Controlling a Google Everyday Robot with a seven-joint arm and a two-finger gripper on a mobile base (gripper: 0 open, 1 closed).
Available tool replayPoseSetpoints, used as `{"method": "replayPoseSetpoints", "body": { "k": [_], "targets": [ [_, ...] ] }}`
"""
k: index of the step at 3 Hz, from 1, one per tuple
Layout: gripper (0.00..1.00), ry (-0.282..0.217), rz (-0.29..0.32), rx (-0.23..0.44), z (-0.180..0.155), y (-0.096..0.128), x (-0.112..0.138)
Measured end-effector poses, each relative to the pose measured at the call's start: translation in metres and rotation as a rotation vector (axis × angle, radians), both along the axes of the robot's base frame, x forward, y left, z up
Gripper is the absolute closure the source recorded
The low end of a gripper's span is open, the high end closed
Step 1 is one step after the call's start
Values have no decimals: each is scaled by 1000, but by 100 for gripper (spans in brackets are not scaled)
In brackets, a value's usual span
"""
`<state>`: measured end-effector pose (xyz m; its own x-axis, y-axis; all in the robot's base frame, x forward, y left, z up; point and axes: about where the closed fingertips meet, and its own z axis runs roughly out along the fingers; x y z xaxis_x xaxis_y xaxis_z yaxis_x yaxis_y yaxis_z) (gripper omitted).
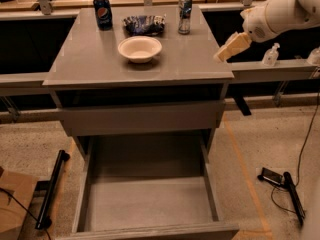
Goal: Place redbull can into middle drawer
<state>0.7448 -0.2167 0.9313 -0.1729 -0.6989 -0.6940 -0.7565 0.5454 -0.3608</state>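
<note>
The redbull can (185,14), slim and silver-and-blue, stands upright at the back right of the grey cabinet top (100,66). The middle drawer (150,199) is pulled out wide below, its bare floor showing. My gripper (221,55) hangs on the white arm just off the cabinet top's right edge, in front of and to the right of the can, well apart from it. It holds nothing that I can see.
A dark blue Pepsi can (103,12) stands at the back left. A blue chip bag (144,24) lies between the cans, with a white bowl (140,48) in front of it. A closed drawer front (140,119) sits above the open one. Cables and a black tool (282,184) lie on the floor at right.
</note>
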Motion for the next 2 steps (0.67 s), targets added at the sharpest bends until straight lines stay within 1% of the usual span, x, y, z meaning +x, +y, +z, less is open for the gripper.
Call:
{"method": "replayPoseSetpoints", "body": {
  "k": [1,2],
  "targets": [
    [0,-19,-9,10,5,-5,9],
    [0,20,-46,54,-8,-9,8]
  ]
}}
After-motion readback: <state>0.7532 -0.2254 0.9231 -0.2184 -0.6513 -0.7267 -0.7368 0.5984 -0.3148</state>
